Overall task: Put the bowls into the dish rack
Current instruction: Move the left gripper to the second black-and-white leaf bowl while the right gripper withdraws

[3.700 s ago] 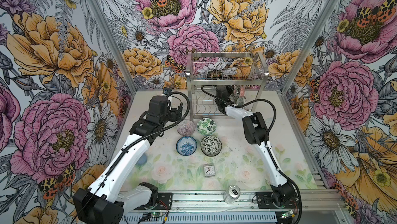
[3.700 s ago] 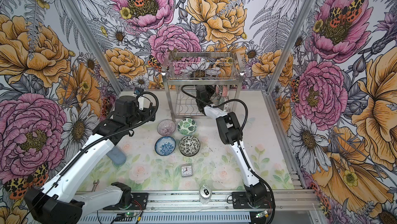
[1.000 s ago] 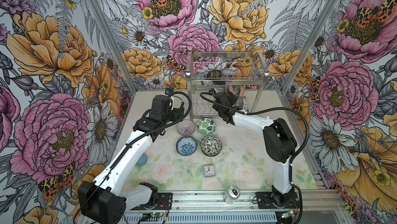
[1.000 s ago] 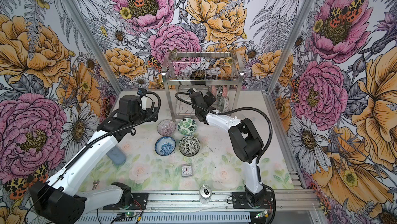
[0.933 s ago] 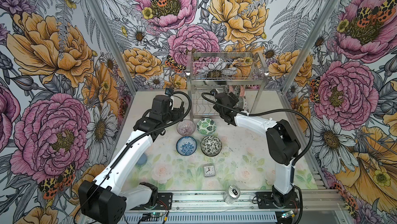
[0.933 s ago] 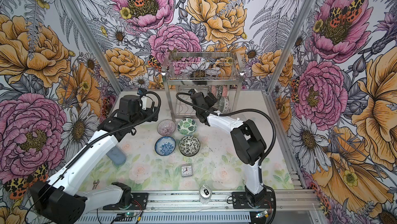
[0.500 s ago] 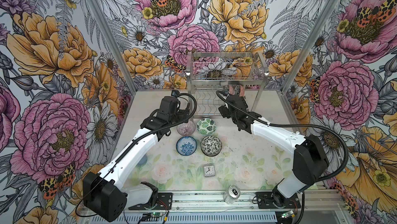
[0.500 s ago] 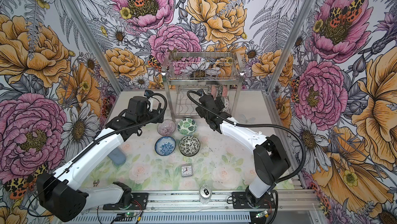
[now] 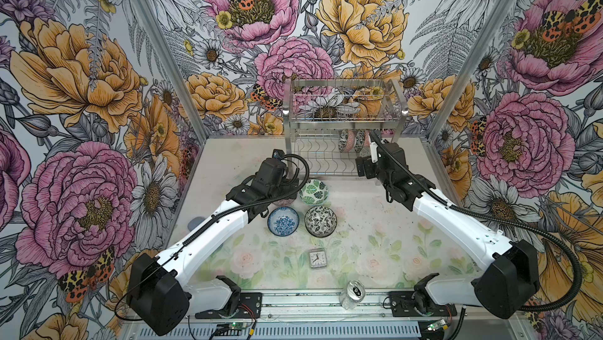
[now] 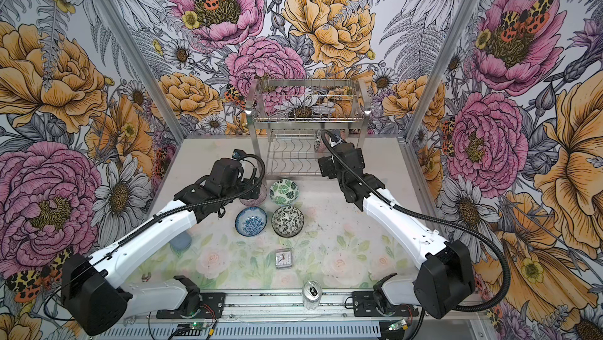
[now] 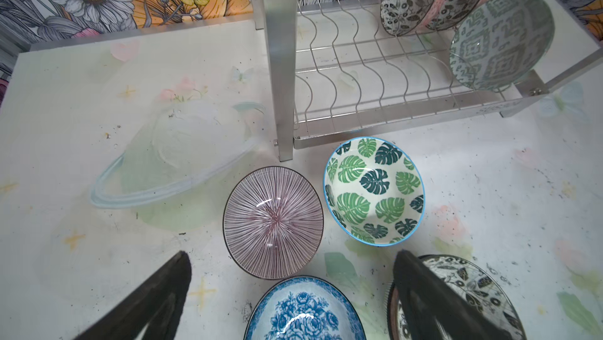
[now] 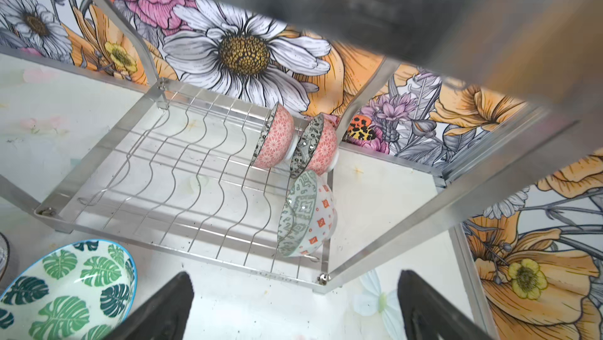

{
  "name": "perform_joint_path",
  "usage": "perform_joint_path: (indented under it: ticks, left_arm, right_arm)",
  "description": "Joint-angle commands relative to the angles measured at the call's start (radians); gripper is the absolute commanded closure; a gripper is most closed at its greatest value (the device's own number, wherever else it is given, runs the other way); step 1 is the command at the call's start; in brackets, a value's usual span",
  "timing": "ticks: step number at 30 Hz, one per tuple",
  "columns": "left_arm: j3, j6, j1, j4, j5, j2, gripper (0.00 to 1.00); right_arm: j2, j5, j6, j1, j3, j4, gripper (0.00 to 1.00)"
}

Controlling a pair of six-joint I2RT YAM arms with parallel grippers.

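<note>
A clock (image 9: 317, 258) and a can (image 9: 353, 294) sit at the front of the table (image 9: 375, 211), well apart from the bowls, and a flat post of the dish rack (image 9: 344, 126) stands just beside the striped bowl (image 11: 273, 222). In both top views the left arm (image 9: 208, 240) hides most of that bowl, and a blue-grey thing (image 10: 181, 241) under the arm is hard to make out. Four bowls are on the table, the striped bowl, leaf bowl (image 9: 313, 192), blue bowl (image 9: 283, 220) and black-and-white bowl (image 9: 320, 220). Three more stand on edge on the rack's wavy shelf, two pink bowls (image 12: 277, 139) and one green diamond bowl (image 12: 298, 214). The left gripper (image 11: 292, 256) hangs wide open over the striped bowl, and the right gripper (image 12: 293, 274) is wide open and empty by the rack.
</note>
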Motion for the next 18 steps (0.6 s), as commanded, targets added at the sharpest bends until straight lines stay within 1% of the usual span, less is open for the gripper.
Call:
perform_joint_path:
  ticks: [1, 4, 8, 13, 15, 18]
  left_arm:
    - [-0.029, -0.035, -0.025, 0.048, 0.074, 0.002, 0.01]
    - [-0.054, -0.04, -0.065, 0.079, 0.133, 0.012, 0.01]
    - [-0.054, -0.045, -0.115, 0.089, 0.151, 0.048, 0.01]
    - [-0.05, -0.052, -0.132, 0.095, 0.168, 0.09, 0.02]
    - [-0.051, -0.055, -0.135, 0.094, 0.192, 0.101, 0.05]
    - [-0.072, -0.063, -0.141, 0.092, 0.224, 0.107, 0.07]
  right_arm:
    - [0.004, -0.017, 0.029, -0.002, -0.005, -0.019, 0.0]
    - [0.017, -0.018, 0.029, -0.001, 0.005, -0.019, 0.0]
    - [0.025, -0.018, 0.03, -0.002, 0.009, -0.023, 0.0]
    - [0.024, -0.021, 0.035, -0.001, 0.005, -0.022, 0.0]
    - [0.021, -0.018, 0.033, -0.001, 0.004, -0.024, 0.0]
    - [0.017, -0.015, 0.031, -0.002, -0.001, -0.024, 0.0]
